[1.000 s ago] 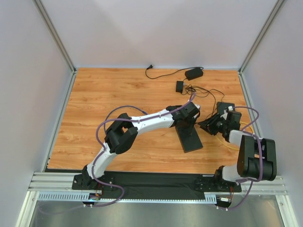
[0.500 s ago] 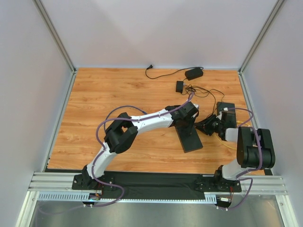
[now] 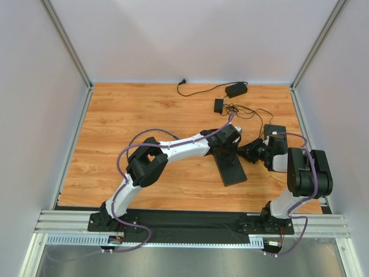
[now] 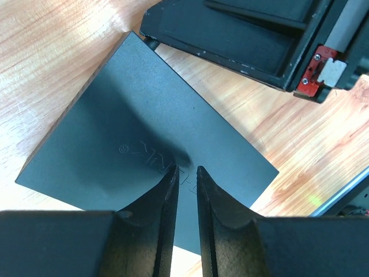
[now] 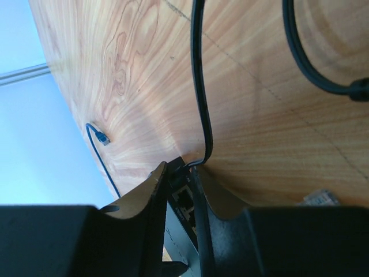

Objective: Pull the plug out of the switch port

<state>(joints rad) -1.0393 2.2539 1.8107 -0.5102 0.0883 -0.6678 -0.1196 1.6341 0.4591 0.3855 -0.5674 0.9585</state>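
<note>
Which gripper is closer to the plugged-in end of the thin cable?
Right. The right gripper straddles the plugged end of the cable; the left gripper rests atop the flat black box, away from it.

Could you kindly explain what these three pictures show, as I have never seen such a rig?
Two robot arms, left and right, stand at a wooden table's near edge. One picture looks down from above; the others come from wrist cameras. The left gripper, fingers nearly together, rests on a flat black oblong switch box, holding nothing. The right gripper straddles a thin black cable's plug at that box's socket edge; whether it grips is unclear. A black power adapter lies farther back.
</note>
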